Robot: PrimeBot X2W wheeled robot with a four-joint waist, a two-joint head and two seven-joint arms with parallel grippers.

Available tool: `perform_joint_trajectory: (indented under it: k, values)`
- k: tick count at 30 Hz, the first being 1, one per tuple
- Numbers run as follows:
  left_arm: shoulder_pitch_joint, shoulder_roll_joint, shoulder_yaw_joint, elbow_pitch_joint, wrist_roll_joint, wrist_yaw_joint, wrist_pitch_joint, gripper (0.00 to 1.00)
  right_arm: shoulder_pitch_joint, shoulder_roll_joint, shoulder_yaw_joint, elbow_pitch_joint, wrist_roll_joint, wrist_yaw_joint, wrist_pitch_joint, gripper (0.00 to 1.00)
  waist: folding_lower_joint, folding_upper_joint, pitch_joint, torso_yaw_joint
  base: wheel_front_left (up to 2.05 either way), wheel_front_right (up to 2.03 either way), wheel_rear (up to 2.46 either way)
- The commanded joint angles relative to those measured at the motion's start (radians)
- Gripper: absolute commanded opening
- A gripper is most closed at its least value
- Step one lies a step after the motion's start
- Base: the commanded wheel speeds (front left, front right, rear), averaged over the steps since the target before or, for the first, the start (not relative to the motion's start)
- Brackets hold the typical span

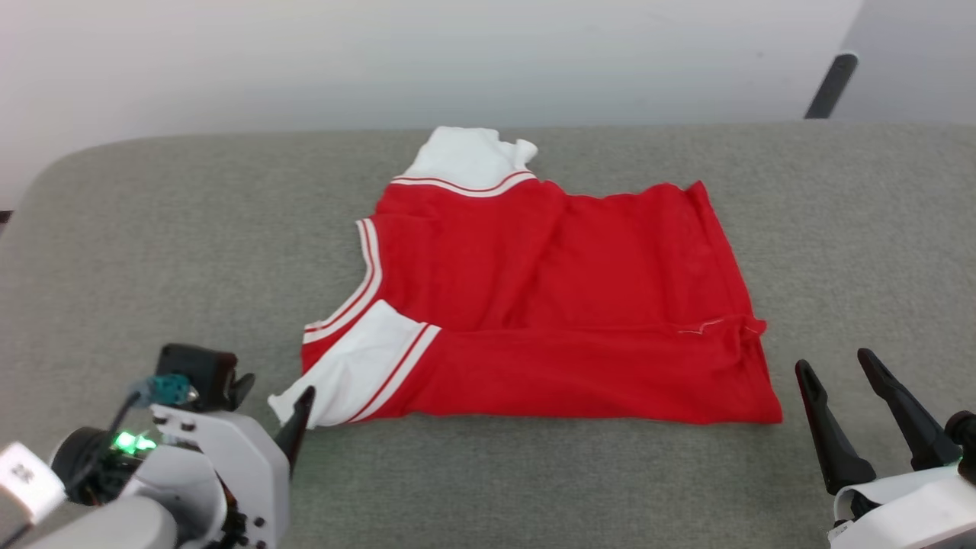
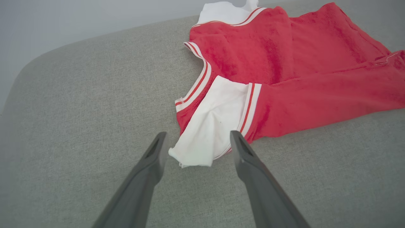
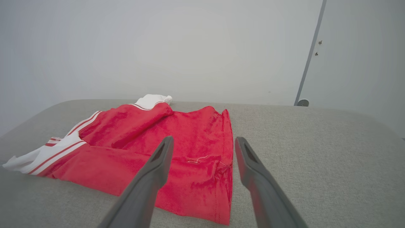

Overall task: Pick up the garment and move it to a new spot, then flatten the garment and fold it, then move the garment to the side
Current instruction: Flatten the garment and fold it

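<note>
Red garment (image 1: 549,305), half folded. Left gripper (image 1: 271,398) and right gripper (image 1: 837,364) hover spread and empty at its near corners; the next fold likely needs both pinched.

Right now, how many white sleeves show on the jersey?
2. Far sleeve at the red jersey's far-left corner; near sleeve at its near-left corner, folded over the body, its tip by the left gripper. Nothing suggests a hidden one.

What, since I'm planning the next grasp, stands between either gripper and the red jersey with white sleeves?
Nothing visible. The open left gripper frames the red jersey's white sleeve tip; the open right gripper sits beside its hem, only grey cushion between.
</note>
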Motion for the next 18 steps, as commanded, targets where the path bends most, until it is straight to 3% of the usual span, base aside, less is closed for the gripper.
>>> perform_joint_trajectory:
  k: [1, 10, 18]
  values:
    - [0.002, 0.005, 0.005, 0.012, -0.013, -0.010, 0.007, 1.00, 0.005, 0.005, -0.007, -0.004, -0.008, -0.001, 0.001, 1.00, 0.0000, -0.0001, 0.013, -0.019, 0.00, 0.00, 0.00]
    - [-0.040, -0.012, 0.041, 0.183, -0.161, -0.125, 0.119, 1.00, -0.022, 0.018, -0.005, -0.003, 0.004, -0.001, -0.009, 1.00, 0.0000, -0.0001, 0.084, -0.067, 0.00, 0.00, 0.00]
    - [-0.091, -0.035, 0.035, 0.275, -0.202, -0.176, 0.207, 1.00, -0.049, 0.035, -0.003, 0.003, 0.014, -0.001, -0.022, 1.00, 0.0000, -0.0001, 0.145, -0.096, 0.00, 0.00, 0.00]
